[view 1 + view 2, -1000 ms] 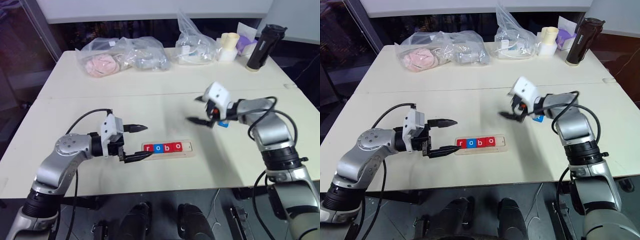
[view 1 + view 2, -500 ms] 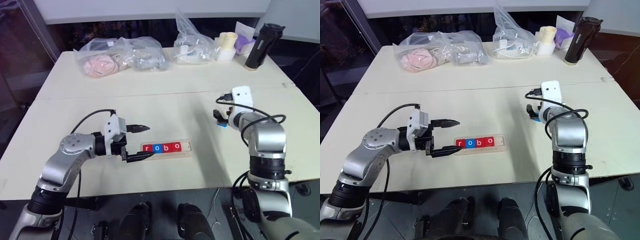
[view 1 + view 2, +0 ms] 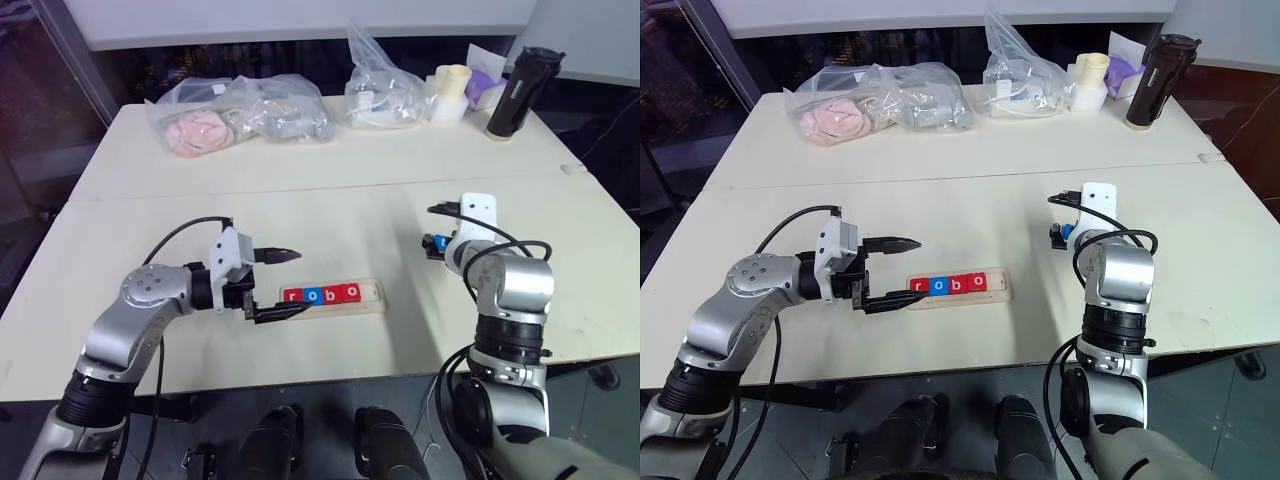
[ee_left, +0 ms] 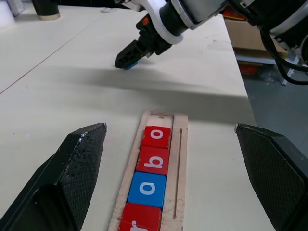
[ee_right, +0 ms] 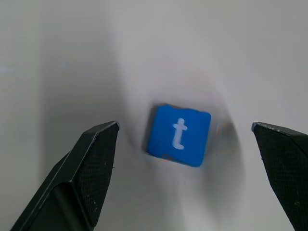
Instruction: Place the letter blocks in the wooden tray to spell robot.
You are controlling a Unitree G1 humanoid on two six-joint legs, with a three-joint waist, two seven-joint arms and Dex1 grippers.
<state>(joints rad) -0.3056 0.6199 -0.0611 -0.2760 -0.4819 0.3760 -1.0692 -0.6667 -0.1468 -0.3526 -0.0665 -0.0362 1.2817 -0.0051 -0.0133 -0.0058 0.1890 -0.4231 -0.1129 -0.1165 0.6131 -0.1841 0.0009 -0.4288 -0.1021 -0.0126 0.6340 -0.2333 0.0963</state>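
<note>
The wooden tray point(image 3: 372, 292) lies near the table's front, holding letter blocks that read r, o, b, o: red r point(image 4: 142, 216), blue o point(image 4: 147, 187), red b point(image 4: 154, 161), red o point(image 4: 156, 137). Its right end is bare. My left gripper point(image 3: 298, 282) is open at the tray's left end, one finger above it and one beside it, holding nothing. A blue t block point(image 5: 179, 134) lies flat on the table to the right of the tray. My right gripper point(image 3: 433, 240) points down at the t block, open, fingers point(image 5: 86, 178) apart on either side of it.
At the back of the table lie three clear plastic bags point(image 3: 240, 108), point(image 3: 385, 85), a cream cup point(image 3: 452, 92) and a black bottle point(image 3: 512, 95). A seam crosses the table point(image 3: 300, 200) behind both grippers.
My right arm has swung right and down and its wrist has rolled; the gripper now points down over the blue t block. The left arm has kept still.
</note>
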